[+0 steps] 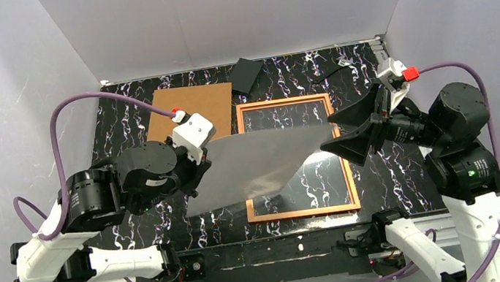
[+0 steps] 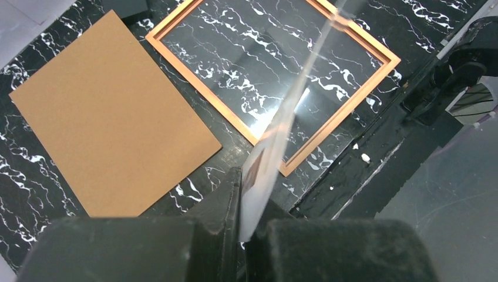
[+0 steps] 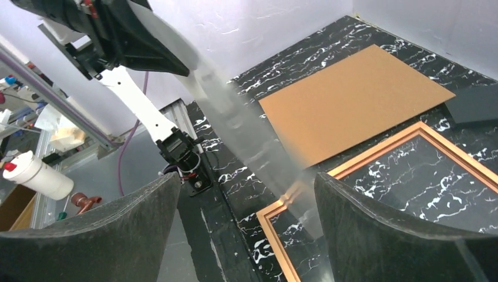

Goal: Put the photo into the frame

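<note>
Photo is up in the air above the frame, plain grey-white back facing up, tilted. It crosses over the frame from near the right border out past the left border. Print side can't be read; only a sliver of brown shows near the clamp in the L wrist view.

L gripper, left of the frame, pinches the photo's left end, w/ both fingers pressed onto the sheet, one each side.

R gripper sits over the frame's right border, fingers spread wide, w/ the photo's right corner reaching into the gap between them. In the R wrist view the sheet's edge runs between the two fingers w/o clear contact on either.

Frame lies flat on the black marbled table, orange border up. The marble pattern shows through its opening, plus a glare spot in the L wrist view.

Brown cardboard lies flat just left of the frame's far-left corner, not touching it. Small black flat piece lies beyond the frame's far edge.
</note>
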`<action>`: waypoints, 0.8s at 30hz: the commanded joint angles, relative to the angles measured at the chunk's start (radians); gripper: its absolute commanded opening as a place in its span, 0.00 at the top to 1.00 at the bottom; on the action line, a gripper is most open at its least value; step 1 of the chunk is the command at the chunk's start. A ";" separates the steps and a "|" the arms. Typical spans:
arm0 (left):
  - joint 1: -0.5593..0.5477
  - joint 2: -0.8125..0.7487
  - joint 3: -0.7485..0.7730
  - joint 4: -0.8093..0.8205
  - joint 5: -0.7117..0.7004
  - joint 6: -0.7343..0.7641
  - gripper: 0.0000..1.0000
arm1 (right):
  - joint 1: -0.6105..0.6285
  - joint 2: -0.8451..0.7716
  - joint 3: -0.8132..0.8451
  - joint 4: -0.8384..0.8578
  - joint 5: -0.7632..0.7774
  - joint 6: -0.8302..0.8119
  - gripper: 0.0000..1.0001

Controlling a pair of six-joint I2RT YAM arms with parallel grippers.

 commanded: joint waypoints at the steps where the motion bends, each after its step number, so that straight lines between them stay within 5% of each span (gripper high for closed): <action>1: -0.003 -0.033 -0.027 -0.027 -0.002 -0.039 1.00 | -0.004 -0.015 0.024 0.067 -0.067 0.054 0.07; 12: -0.003 -0.038 -0.084 -0.014 0.031 -0.116 1.00 | -0.018 -0.067 -0.147 0.081 -0.003 0.054 0.07; 24: -0.003 -0.087 -0.132 0.067 0.183 -0.143 1.00 | -0.071 0.061 -0.422 0.448 -0.133 0.017 0.04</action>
